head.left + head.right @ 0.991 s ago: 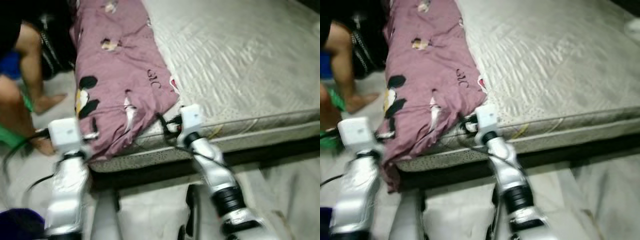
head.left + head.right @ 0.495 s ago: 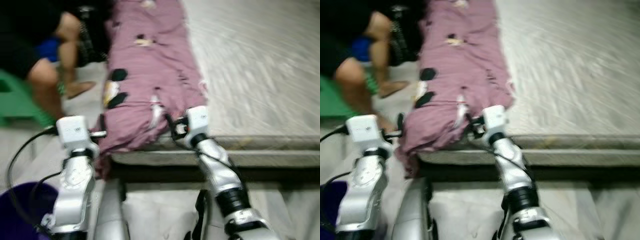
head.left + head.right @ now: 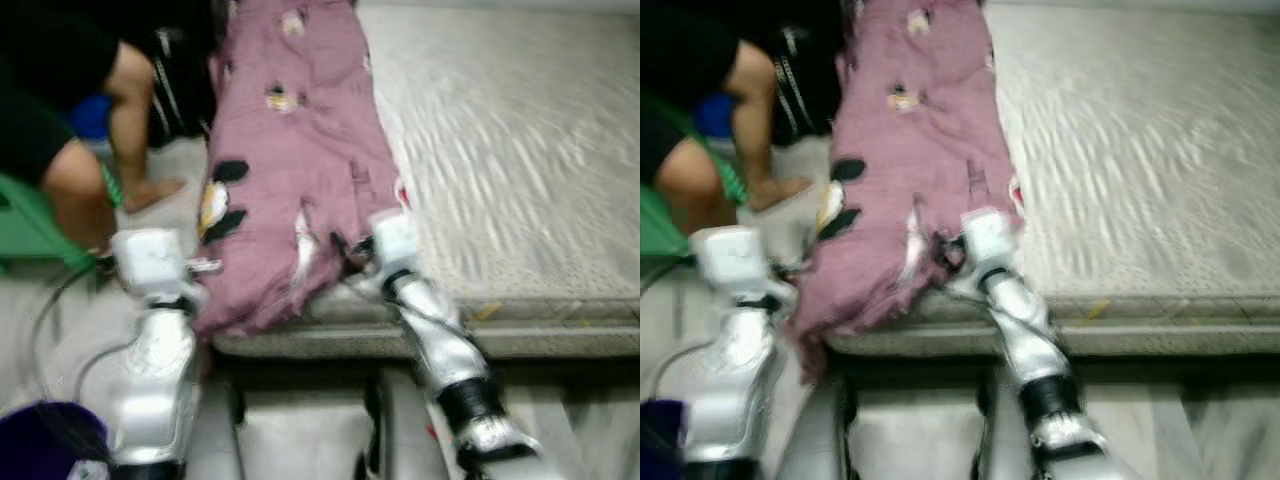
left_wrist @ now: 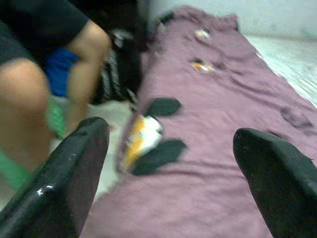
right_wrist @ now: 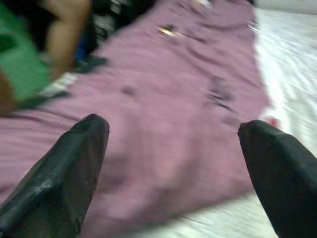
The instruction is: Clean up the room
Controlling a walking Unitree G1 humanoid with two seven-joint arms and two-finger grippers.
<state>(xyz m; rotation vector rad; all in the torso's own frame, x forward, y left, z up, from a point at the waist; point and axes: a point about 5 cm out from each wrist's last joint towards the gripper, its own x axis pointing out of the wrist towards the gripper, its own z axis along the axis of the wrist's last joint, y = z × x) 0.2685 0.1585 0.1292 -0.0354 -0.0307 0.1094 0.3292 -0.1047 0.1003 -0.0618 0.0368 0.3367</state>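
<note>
A mauve blanket (image 3: 290,170) with cartoon prints lies lengthwise along the left edge of the mattress (image 3: 510,170), its near end drooping over the side. The right gripper (image 5: 173,163) hovers just above the blanket's near end, fingers spread wide. The left gripper (image 4: 168,173), also spread wide, sits beside the hanging edge. A person (image 3: 70,130) sits left of the bed.

blanket (image 3: 290,170): mauve, black-yellow patches | mattress (image 3: 510,170): grey quilted | stool (image 3: 25,225): green
</note>
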